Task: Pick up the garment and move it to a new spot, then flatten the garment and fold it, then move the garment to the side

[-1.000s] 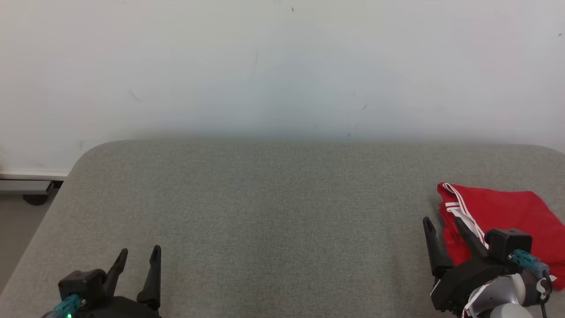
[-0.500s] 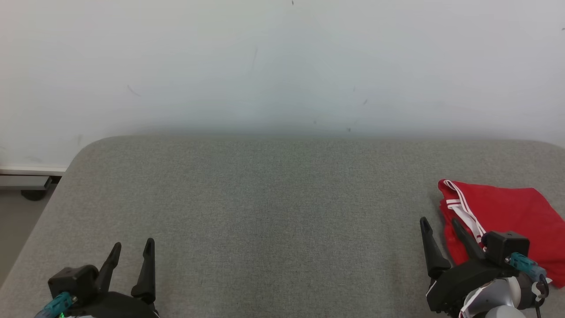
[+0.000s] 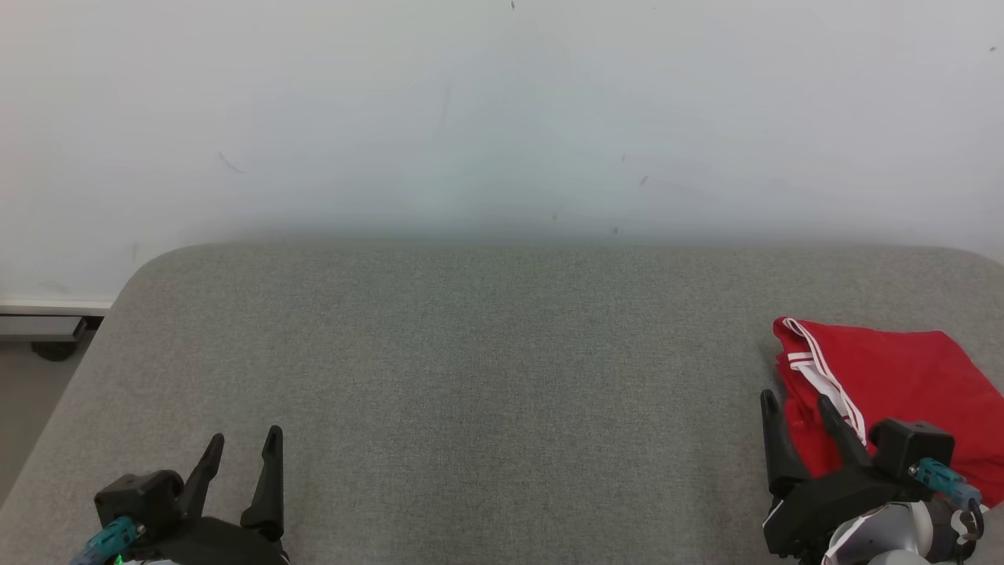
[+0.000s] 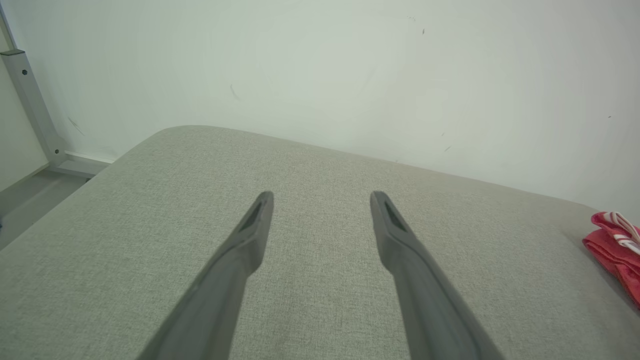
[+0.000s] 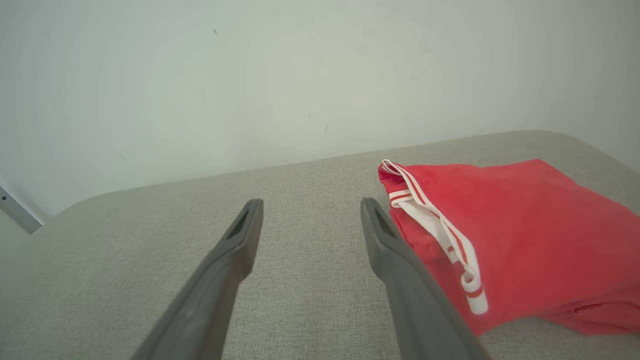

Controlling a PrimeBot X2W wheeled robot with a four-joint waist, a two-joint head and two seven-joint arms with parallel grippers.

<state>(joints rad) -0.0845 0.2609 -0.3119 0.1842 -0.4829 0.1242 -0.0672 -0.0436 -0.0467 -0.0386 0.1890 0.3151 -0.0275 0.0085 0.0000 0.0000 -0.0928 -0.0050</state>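
The garment (image 3: 902, 392) is red with a white-and-red striped trim and lies folded at the right side of the grey padded table (image 3: 486, 361). It also appears in the right wrist view (image 5: 515, 235) and at the far right edge of the left wrist view (image 4: 615, 245). My right gripper (image 3: 796, 404) stands open at the lower right, its fingers just left of the garment's near edge, holding nothing. My left gripper (image 3: 245, 439) is open at the lower left over bare table, far from the garment.
A pale wall (image 3: 502, 118) rises right behind the table's far edge. The table's rounded left corner drops to a floor with a grey metal frame (image 4: 30, 100). The garment lies close to the table's right edge.
The head camera has shifted slightly, so the whole picture has moved. Both grippers stay open and low at the near edge; the garment lies as before.
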